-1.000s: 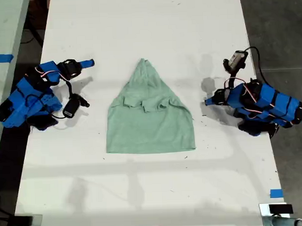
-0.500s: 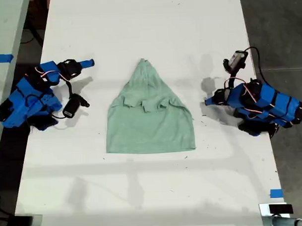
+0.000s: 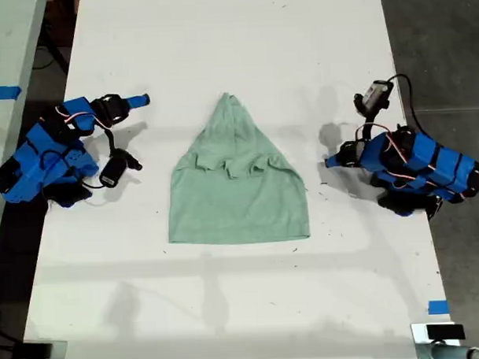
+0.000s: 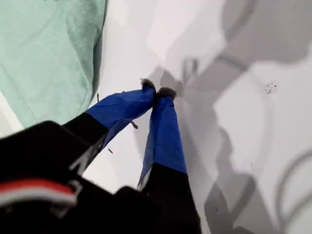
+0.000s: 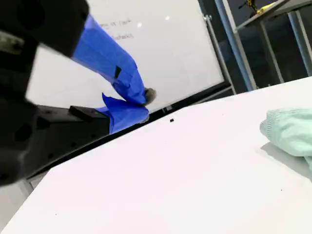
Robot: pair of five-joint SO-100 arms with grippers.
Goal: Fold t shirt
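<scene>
Nothing has moved since the earlier frames. T shirt (image 3: pixel 237 179) lies mid-surface (image 3: pixel 219 38), sleeves folded in, top tapering to a far point; further folds look outstanding. My first gripper (image 4: pixel 157 92) and my second gripper (image 5: pixel 141 102) have fingers closed, holding nothing.

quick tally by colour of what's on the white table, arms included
mint green: 1, the t shirt
blue: 2, one arm at the exterior view's left, one arm at its right
total: 3
</scene>
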